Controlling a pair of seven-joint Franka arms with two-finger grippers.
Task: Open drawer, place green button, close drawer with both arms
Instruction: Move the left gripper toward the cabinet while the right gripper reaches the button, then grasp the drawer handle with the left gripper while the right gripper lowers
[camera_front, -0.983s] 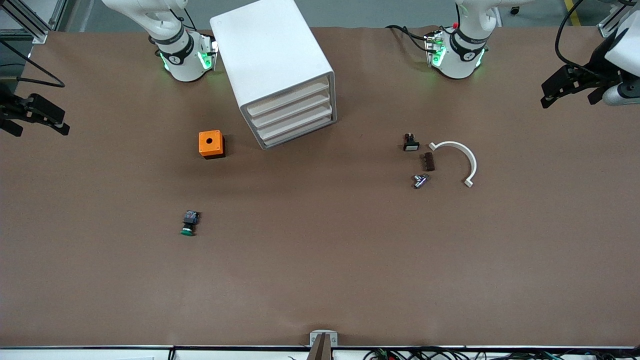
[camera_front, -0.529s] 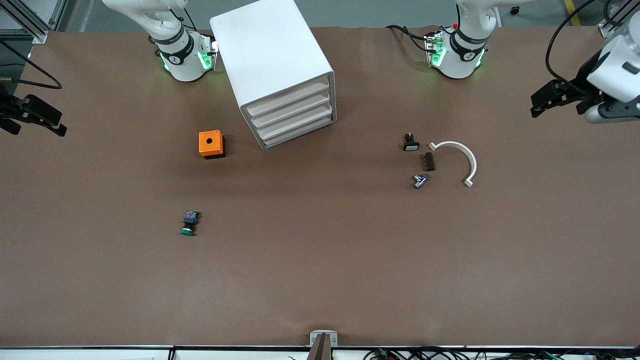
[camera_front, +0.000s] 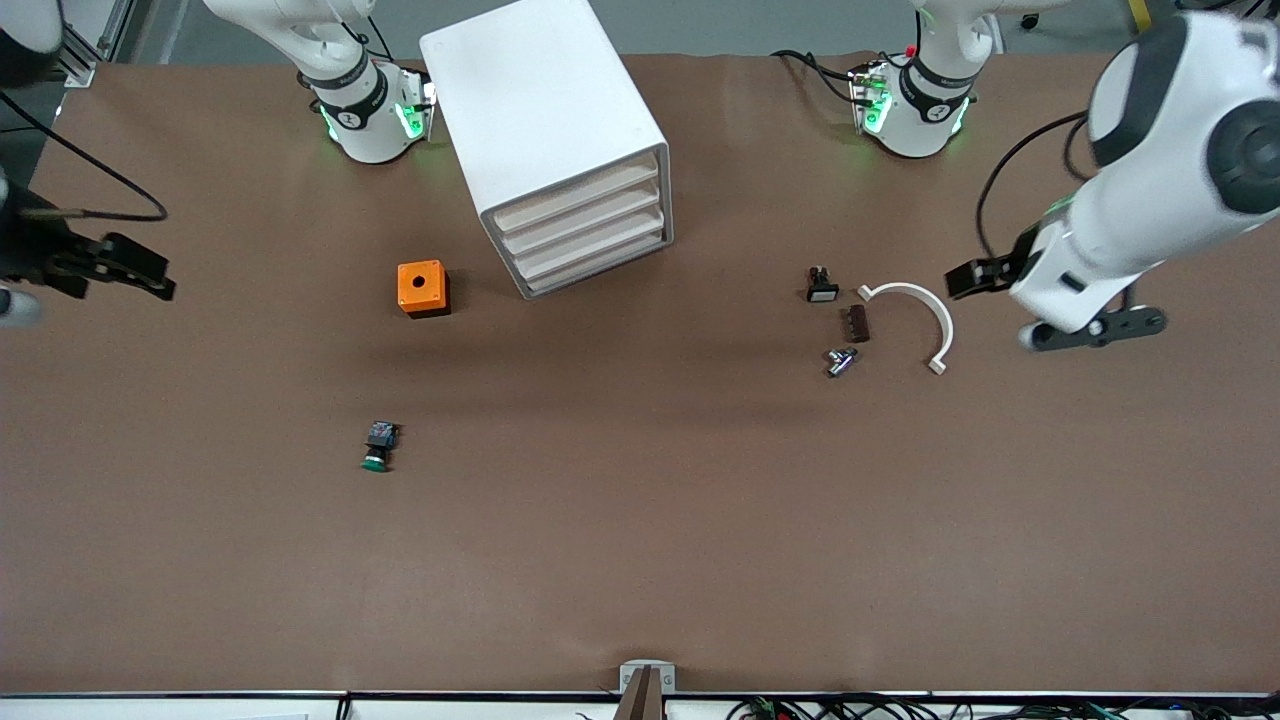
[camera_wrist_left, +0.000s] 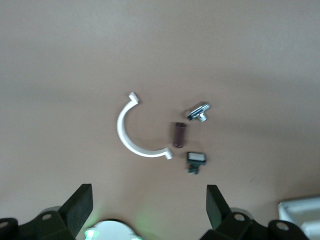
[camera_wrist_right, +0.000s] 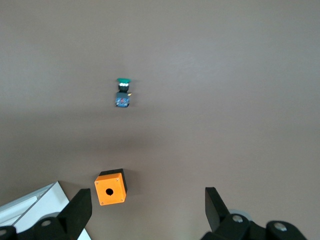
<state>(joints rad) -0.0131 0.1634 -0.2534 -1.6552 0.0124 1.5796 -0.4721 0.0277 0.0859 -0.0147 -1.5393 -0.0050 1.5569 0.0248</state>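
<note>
An orange box (camera_front: 423, 288), white curved piece (camera_front: 929, 298), white-capped button (camera_front: 821, 285), brown block (camera_front: 857, 323) and metal part (camera_front: 840, 361) lie on the table (camera_front: 640, 550).

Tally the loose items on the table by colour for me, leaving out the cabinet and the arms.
Orange: 1, the orange box
Green-capped: 1, the button
White-capped: 1, the black button
White: 1, the curved clip
Brown: 1, the small cylinder
Silver: 1, the metal fitting
Total: 6
</note>
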